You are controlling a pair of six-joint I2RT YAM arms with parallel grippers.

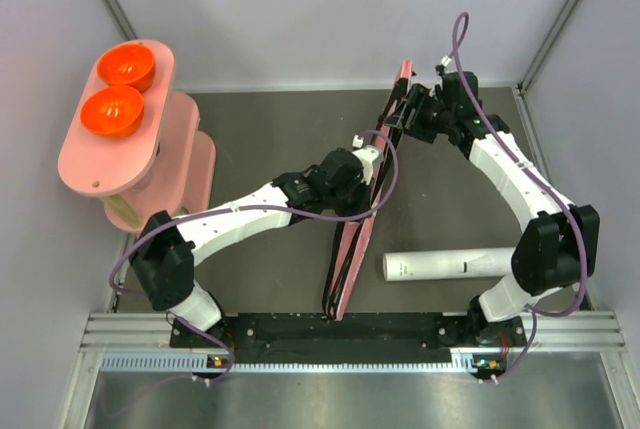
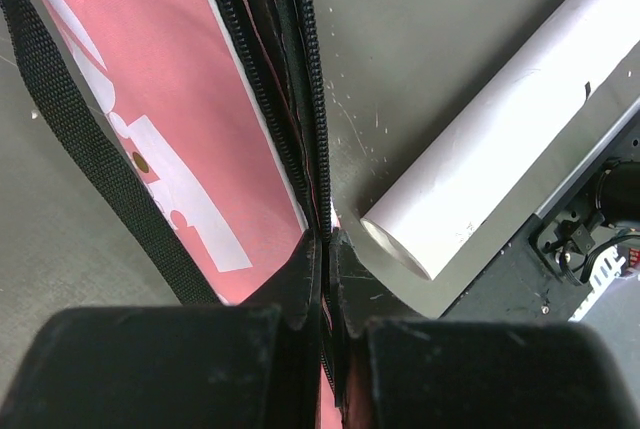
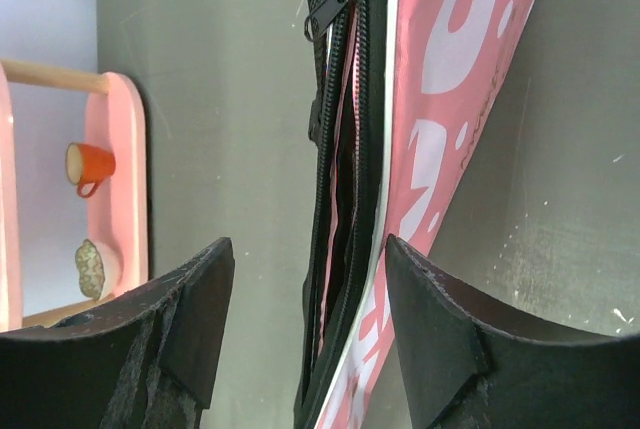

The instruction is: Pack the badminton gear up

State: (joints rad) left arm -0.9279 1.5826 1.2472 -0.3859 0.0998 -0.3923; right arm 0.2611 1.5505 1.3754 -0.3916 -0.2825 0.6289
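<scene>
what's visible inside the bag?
Through the open zipper of the bag, only a pink strip shows. Its sides cover the rest, so the contents can't be told. The tube lies outside.

Premises: a robot test cell in a laboratory, not a home or shop.

Grounds:
- Plain pale panel walls (image 1: 330, 9) enclose a dark, scuffed surface (image 1: 260, 139) beyond the fingers (image 2: 300, 294) and to either side of them.
- The left arm (image 1: 240, 217) and right arm (image 1: 510, 174) are bolted to a black base plate (image 1: 340, 329) on a ribbed aluminium rail (image 1: 130, 334), behind the fingers at the near edge.
- Purple cables (image 1: 460, 34) run exposed along both arms.
- The goods look like test props: a pink stand (image 1: 110, 139) with two orange bowls (image 1: 112, 109) far left of the left fingers, a pink bag (image 1: 352, 249) between both pairs of fingers, and a white tube (image 1: 450, 265) just right of the left fingers.
</scene>
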